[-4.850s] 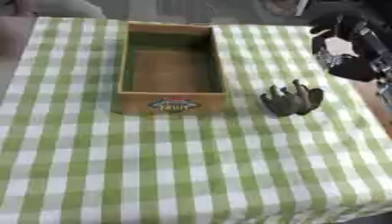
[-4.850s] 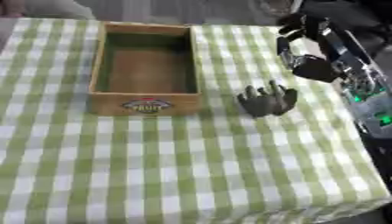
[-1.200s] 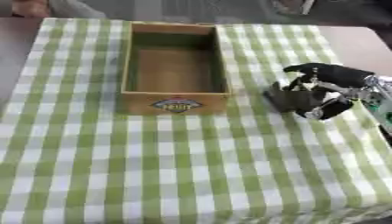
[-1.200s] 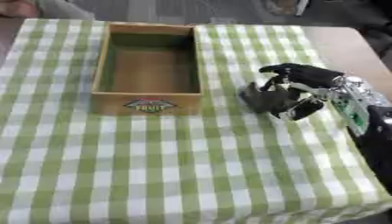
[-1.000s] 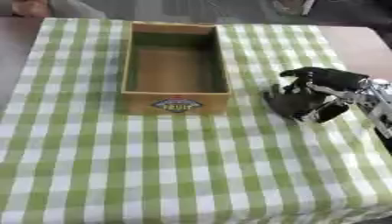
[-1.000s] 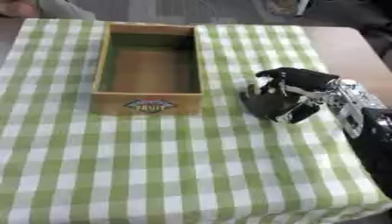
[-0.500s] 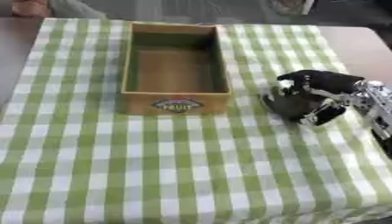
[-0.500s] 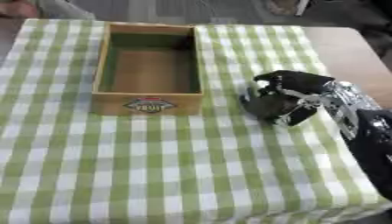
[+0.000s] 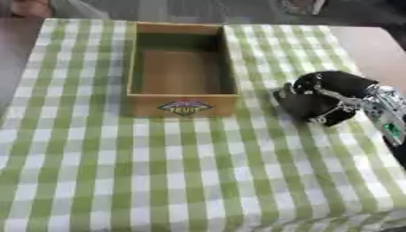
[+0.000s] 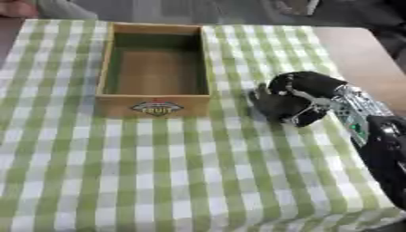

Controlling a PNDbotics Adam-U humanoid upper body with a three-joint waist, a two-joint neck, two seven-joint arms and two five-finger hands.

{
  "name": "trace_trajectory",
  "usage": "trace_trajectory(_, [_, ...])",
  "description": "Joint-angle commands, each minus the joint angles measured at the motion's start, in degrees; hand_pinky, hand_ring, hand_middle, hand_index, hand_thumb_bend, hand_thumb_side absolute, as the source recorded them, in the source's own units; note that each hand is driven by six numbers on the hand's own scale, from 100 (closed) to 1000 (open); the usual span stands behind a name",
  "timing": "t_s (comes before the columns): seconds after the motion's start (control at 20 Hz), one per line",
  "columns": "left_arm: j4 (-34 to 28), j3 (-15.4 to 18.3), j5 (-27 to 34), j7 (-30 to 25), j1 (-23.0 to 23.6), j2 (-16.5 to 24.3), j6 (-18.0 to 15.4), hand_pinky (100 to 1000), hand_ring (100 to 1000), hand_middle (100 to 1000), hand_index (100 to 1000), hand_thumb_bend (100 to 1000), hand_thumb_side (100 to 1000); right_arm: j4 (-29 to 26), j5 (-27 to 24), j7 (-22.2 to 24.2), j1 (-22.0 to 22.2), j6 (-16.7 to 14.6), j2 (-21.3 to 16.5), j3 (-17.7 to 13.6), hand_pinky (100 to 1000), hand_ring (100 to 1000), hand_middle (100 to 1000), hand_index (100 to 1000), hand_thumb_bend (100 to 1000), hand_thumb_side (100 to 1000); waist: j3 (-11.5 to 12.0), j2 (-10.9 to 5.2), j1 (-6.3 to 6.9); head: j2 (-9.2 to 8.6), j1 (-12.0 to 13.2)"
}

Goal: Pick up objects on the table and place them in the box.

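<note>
A dark grey object (image 9: 290, 101) with short prongs lies on the checked cloth, just right of the wooden box (image 9: 183, 100) with the "FRUIT" label. The box stands open and nothing shows inside it. My right hand (image 9: 335, 89) comes in from the right edge and covers the object from above, its fingers curled round it. Most of the object is hidden under the hand; only its left side shows. It seems to rest on the cloth still. My left hand shows in no view.
The green-and-white checked cloth (image 9: 182, 172) covers the table to its front edge. A strip of bare brown tabletop (image 10: 357, 50) lies at the back right, beyond the cloth. Dark shapes stand past the far edge.
My right hand came down from the back right onto the dark object and curled its fingers round it. Over the last second it has closed its fingers further; the box has not moved.
</note>
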Motion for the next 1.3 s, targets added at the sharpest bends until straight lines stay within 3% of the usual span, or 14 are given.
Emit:
trace_trajectory(0.05, [-1.1,0.3,0.1,0.0,-0.6,0.5,-0.2,552,662,551,573,100,647,-3.1,-1.7,-2.5,-0.8,0.6,-2.5,-1.5,705,722,693,333,100,146,-0.1,-0.79,0.18,0.33,0.2])
trace_trajectory(0.35, [-1.1,0.2,0.1,-0.1,-0.6,0.7,-0.2,552,662,551,573,100,646,-9.7,-5.3,-3.0,-3.5,0.5,-4.8,-1.3,714,728,698,335,118,136,-0.3,-1.09,-0.03,0.33,0.3])
trace_trajectory(0.65, [-1.1,-0.1,0.2,-0.3,-0.7,0.8,-0.1,552,662,551,573,100,644,-11.8,-8.2,0.1,-10.2,0.4,-4.7,1.2,721,733,705,335,142,136,0.4,-1.44,-0.25,0.33,-0.1])
trace_trajectory(0.95, [-1.1,-0.6,0.6,-0.8,-1.5,0.6,0.0,552,661,551,573,100,641,-7.4,-8.1,3.9,-17.9,-0.8,-1.3,3.8,724,735,708,332,143,145,2.2,-1.56,-0.48,0.33,-0.6])
trace_trajectory(1.3, [-1.1,-1.9,1.4,-1.9,-3.0,-0.1,0.2,553,660,551,573,100,637,1.7,-5.1,6.5,-24.1,-1.9,5.7,4.8,721,730,707,331,100,145,6.1,-1.73,-0.66,0.33,-2.3])
